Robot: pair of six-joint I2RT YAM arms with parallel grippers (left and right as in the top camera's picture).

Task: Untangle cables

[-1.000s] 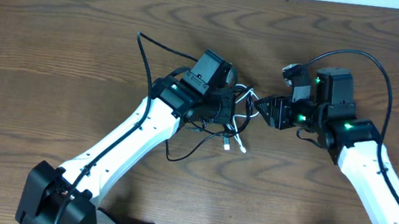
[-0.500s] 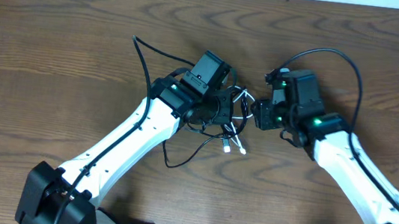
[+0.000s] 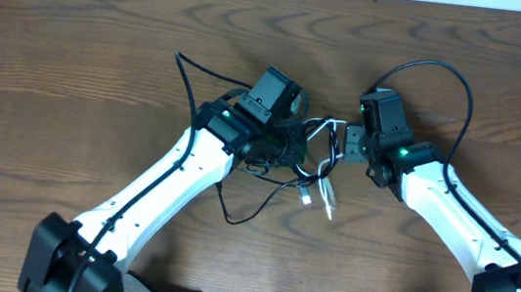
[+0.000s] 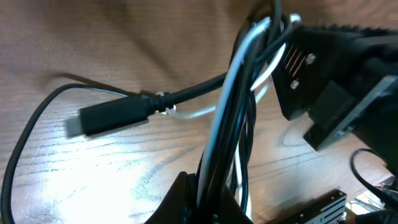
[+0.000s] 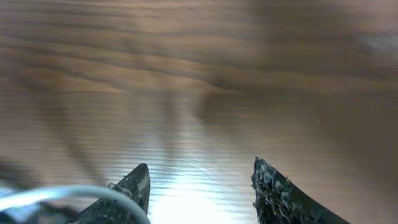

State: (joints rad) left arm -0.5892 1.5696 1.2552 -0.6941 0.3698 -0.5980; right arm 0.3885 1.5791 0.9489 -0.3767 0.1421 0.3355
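Cables: two thin cords, one black cable [image 4: 186, 95] and one white cable [image 4: 231, 93], twisted together into one knot.
Where the cables are: at the middle of the worktop [image 3: 73, 66], between the two grippers, with slack trailing toward the near side.
Plug ends: two pale plug ends [image 3: 329, 211] hang above the wood just near of the knot. One black plug [image 4: 109, 118] shows in the left wrist view, left of the bundle.
Arms: two, reaching in from the near left and near right and almost meeting at the knot.
Left gripper [image 3: 289, 141]: jaws closed tight on the cables. Black and white strands rise out of them as one bundle.
Right gripper [image 3: 343, 142]: jaws about half open, with bare wood showing between the fingertips. The white cable curves up to the left fingertip [image 5: 135, 185]. I cannot tell whether it touches.
Arm wires: two thicker black ones, the left arm wire [image 3: 188, 77] and the right arm wire [image 3: 466, 106], each looping out on the far side of its wrist.
In the way: the right gripper's dark body fills the right of the left wrist view and hides the far end of the bundle.
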